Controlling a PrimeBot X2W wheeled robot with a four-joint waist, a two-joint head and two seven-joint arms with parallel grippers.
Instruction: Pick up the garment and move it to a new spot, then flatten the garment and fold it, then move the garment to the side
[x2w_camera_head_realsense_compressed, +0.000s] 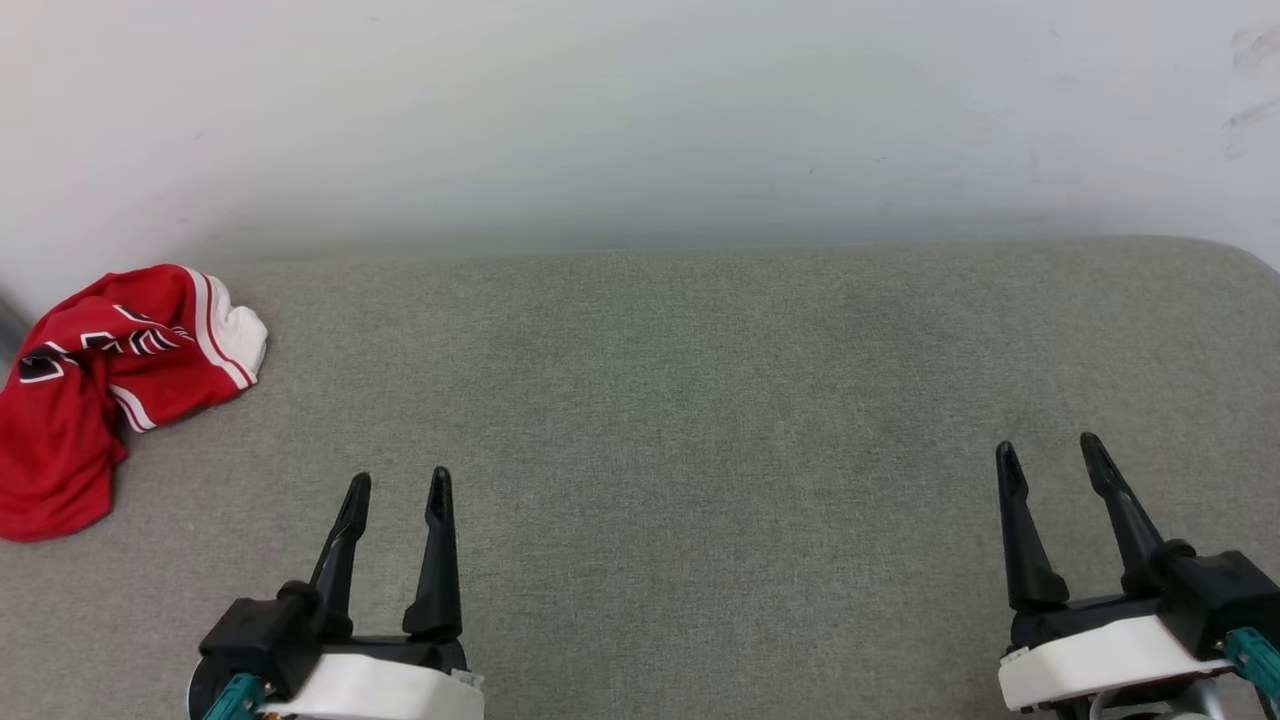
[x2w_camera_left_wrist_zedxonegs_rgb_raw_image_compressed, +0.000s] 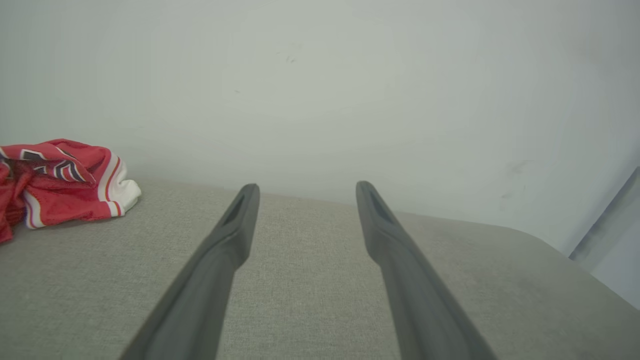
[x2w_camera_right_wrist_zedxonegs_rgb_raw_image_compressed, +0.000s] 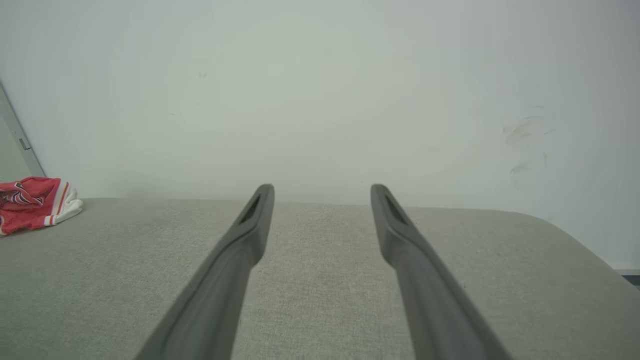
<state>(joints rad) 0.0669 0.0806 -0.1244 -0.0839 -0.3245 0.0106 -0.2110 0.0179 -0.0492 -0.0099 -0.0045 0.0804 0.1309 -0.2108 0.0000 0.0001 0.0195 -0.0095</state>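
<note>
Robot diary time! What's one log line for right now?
garment: crumpled, far left of grey surface | left gripper: open, empty | right gripper: open, empty | step: pick-up not yet begun

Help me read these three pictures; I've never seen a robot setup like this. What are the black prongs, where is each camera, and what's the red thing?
The prongs are the fingers of a two-armed robot's grippers. The top picture looks down from its head: the left gripper and right gripper both hover open, holding nothing. The other two pictures come from cameras on each wrist, looking along that gripper's own fingers. The grey surface is a padded table against a pale wall. The red thing is a crumpled garment, a red jersey with white trim, lying at the table's far left.
</note>
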